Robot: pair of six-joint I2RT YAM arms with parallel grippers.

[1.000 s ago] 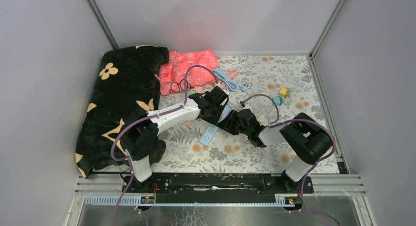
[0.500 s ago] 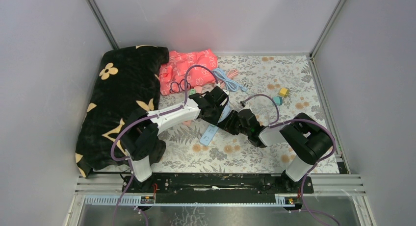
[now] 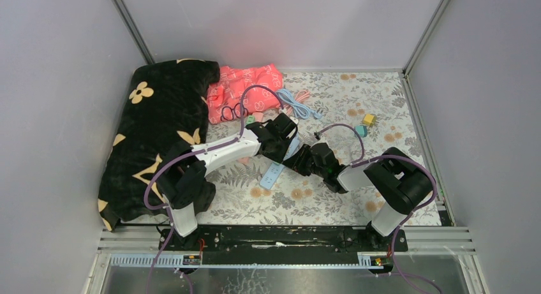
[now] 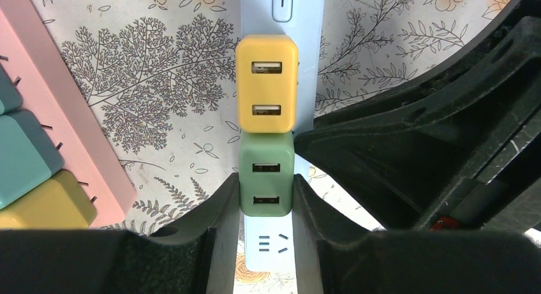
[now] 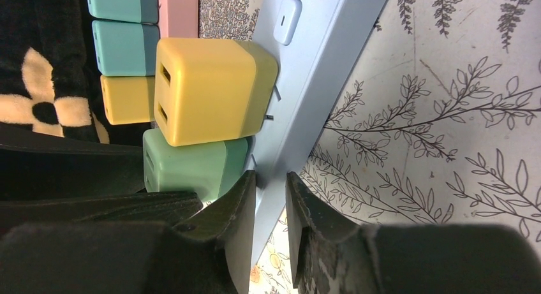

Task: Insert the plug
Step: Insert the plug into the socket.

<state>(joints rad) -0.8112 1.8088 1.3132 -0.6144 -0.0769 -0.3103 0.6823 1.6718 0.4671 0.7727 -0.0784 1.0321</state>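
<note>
A light blue power strip (image 4: 300, 64) lies on the floral mat; it also shows in the top view (image 3: 273, 174) and the right wrist view (image 5: 319, 71). A yellow plug (image 4: 266, 83) sits on it, its prongs just visible at the strip's face (image 5: 210, 90). Right below it, a green plug (image 4: 266, 179) stands on the strip, touching the yellow one. My left gripper (image 4: 266, 208) is shut on the green plug's sides (image 5: 191, 163). My right gripper (image 5: 271, 192) is shut on the strip's edge beside the green plug. In the top view both grippers meet over the strip, left (image 3: 285, 141) and right (image 3: 303, 160).
A pink strip (image 4: 70, 115) carrying teal and yellow plugs lies to the left. A black flowered cloth (image 3: 153, 128) covers the left side, a red bag (image 3: 245, 90) and a blue cable (image 3: 296, 106) lie at the back. Small yellow (image 3: 369, 119) and teal (image 3: 361, 131) cubes sit right.
</note>
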